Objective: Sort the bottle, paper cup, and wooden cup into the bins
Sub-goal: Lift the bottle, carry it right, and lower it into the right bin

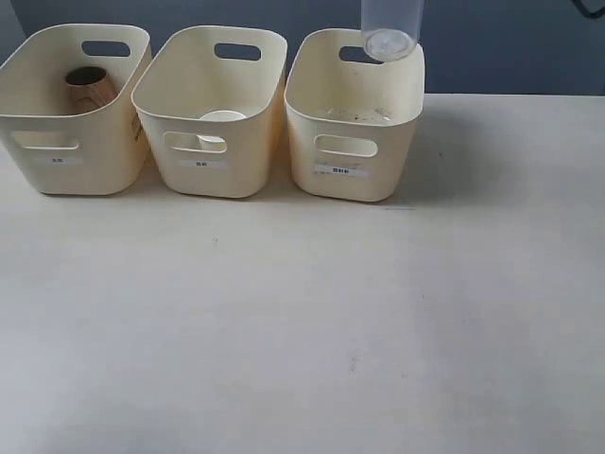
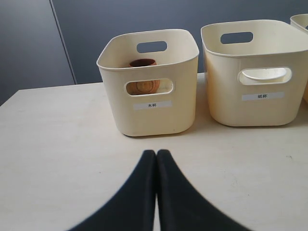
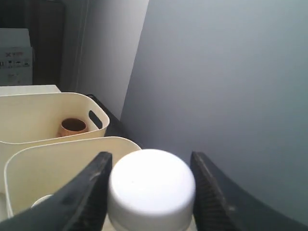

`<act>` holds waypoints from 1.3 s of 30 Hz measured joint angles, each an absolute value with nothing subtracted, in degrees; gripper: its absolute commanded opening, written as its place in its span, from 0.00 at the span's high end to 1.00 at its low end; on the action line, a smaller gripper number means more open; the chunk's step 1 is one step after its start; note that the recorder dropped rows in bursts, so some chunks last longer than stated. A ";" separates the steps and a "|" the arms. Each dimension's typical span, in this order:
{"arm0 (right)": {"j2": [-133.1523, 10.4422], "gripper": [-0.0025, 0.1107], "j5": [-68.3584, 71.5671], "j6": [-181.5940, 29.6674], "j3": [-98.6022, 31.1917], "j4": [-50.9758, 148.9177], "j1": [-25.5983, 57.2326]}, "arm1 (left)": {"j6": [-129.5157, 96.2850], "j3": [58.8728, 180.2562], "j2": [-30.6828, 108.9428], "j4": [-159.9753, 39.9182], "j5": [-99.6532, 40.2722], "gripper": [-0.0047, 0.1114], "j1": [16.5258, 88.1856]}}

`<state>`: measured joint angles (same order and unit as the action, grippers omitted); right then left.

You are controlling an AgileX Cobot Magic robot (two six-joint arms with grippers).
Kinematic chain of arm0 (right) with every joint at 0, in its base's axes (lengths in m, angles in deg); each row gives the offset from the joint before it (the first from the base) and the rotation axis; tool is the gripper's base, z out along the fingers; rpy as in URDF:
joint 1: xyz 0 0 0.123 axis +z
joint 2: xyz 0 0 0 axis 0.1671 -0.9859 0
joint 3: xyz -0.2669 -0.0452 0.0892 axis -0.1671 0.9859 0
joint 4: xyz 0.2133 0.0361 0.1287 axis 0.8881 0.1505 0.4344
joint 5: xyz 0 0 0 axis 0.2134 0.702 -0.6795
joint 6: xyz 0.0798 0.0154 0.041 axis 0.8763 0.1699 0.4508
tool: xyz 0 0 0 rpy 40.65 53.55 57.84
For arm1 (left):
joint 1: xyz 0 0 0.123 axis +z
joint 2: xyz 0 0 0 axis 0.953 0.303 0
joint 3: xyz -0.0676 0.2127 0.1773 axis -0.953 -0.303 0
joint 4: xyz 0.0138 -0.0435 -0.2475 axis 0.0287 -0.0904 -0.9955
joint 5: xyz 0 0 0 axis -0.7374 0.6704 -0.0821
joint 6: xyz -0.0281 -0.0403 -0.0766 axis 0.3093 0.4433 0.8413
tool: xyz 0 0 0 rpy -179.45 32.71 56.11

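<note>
The clear bottle (image 1: 391,26) hangs over the back rim of the right bin (image 1: 378,142). Its white cap (image 3: 151,187) sits between the black fingers of my right gripper (image 3: 150,156), which is shut on it; that gripper is out of the exterior view. The wooden cup (image 1: 89,87) lies in the left bin (image 1: 57,142) and shows in the left wrist view (image 2: 142,63). The white paper cup (image 1: 221,119) rests in the middle bin (image 1: 227,170). My left gripper (image 2: 157,153) is shut on nothing, well above the table before the left bin (image 2: 149,115).
The three bins stand side by side along the table's far edge, against a dark blue-grey wall (image 1: 510,43). The pale tabletop (image 1: 302,331) stretches in front of them. A second bin (image 2: 255,108) holds the paper cup (image 2: 263,73), seen through its handle cut-out.
</note>
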<state>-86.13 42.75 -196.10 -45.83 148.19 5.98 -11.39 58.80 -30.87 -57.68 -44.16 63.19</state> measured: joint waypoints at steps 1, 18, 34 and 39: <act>-87.21 0.99 43.04 -196.10 -46.95 148.19 5.60 | -11.39 58.80 -30.87 -57.68 -44.16 0.96 63.19; -114.80 0.99 48.48 -193.25 -66.92 148.19 5.35 | -11.39 58.80 -30.87 -57.68 -44.16 0.96 63.19; -121.37 0.99 51.28 -193.25 -67.01 148.19 5.35 | -11.39 58.80 -30.87 -57.68 -44.16 0.96 63.19; -123.40 0.99 51.98 -193.25 -67.01 148.19 5.35 | -11.39 58.80 -30.87 -57.68 -44.16 0.96 63.19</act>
<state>-123.40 51.98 -193.25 -67.01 148.19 5.35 -11.39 58.80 -30.87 -57.68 -44.16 63.19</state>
